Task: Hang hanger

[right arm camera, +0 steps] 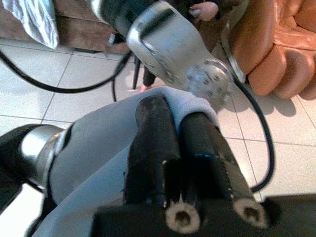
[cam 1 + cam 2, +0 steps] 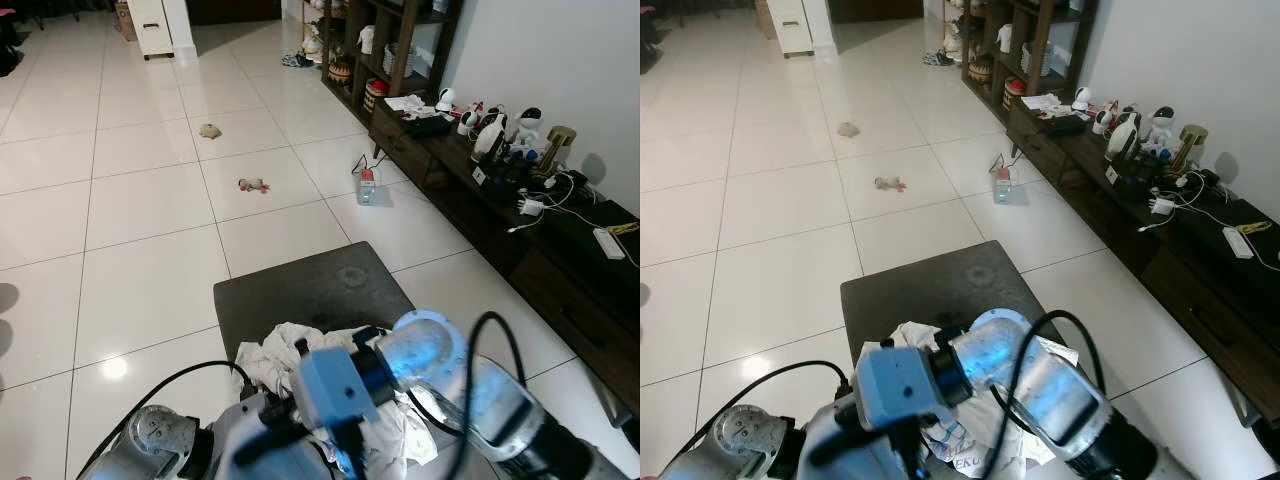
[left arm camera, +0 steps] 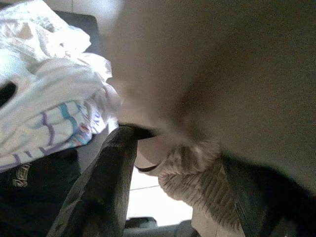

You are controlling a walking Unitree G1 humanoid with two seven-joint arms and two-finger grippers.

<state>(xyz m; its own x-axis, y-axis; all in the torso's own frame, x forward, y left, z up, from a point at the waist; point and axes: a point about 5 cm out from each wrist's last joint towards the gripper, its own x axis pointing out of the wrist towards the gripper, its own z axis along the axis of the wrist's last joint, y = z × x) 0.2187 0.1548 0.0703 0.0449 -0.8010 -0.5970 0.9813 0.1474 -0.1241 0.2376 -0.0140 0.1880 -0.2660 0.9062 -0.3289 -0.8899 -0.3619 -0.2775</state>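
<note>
- Home, living room: white tiled floor (image 2: 150, 200), small toys (image 2: 253, 185) lying on it
- Low dark sideboard (image 2: 560, 270) along wall, gadgets and cables on top
- Open shelf unit (image 2: 385, 45), dark ottoman (image 2: 310, 290) with laundry (image 2: 290, 355)

- A dark padded ottoman (image 2: 310, 290) stands on the white tiled floor (image 2: 130, 230).
- A heap of white clothes (image 2: 290, 355) lies on the ottoman's near end.
- Beyond the ottoman, a small reddish toy (image 2: 253, 185) and a beige scrap (image 2: 209, 130) lie on the floor.
- A clear bottle with a red cap (image 2: 367, 187) stands beyond the ottoman, near the low dark cabinet (image 2: 560, 290).
</note>
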